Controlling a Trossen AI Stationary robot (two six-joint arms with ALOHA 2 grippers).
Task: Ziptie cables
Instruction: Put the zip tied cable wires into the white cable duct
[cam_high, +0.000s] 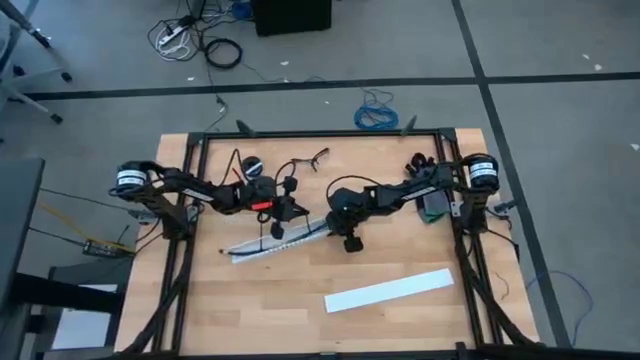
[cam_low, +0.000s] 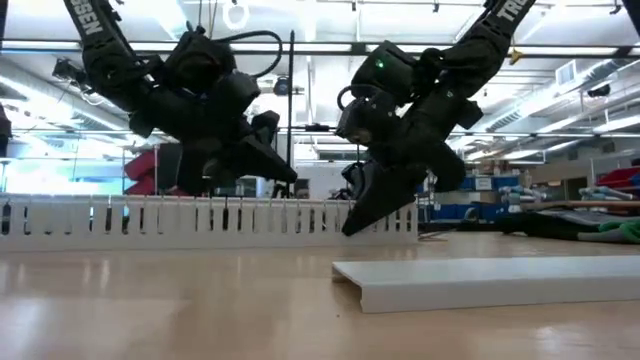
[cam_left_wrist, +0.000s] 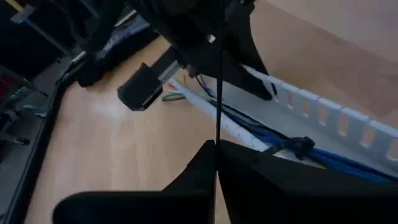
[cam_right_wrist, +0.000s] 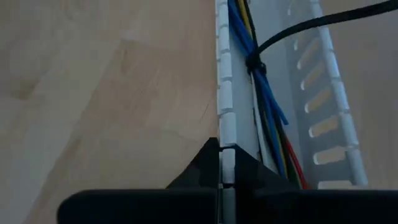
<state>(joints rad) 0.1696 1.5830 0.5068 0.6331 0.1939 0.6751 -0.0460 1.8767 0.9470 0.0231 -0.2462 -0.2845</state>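
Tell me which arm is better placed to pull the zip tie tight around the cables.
Left. The left gripper looks shut on the zip tie's black tail, ready to pull. The right gripper is pinching the white slotted tray's wall beside the cables, steadying it.

You've got the duct (cam_high: 275, 243) lying slantwise mid-table, cables (cam_right_wrist: 264, 93) inside it, a ziptie (cam_right_wrist: 255, 64) around them. Your left gripper (cam_high: 279, 228) hangs over the duct's middle, your right gripper (cam_high: 350, 238) is on its wall, toward the right end. The lid (cam_high: 388, 290) lies apart, nearer the front, to the right. A coil (cam_high: 376, 117) sits on the floor behind the table (cam_high: 300, 320).
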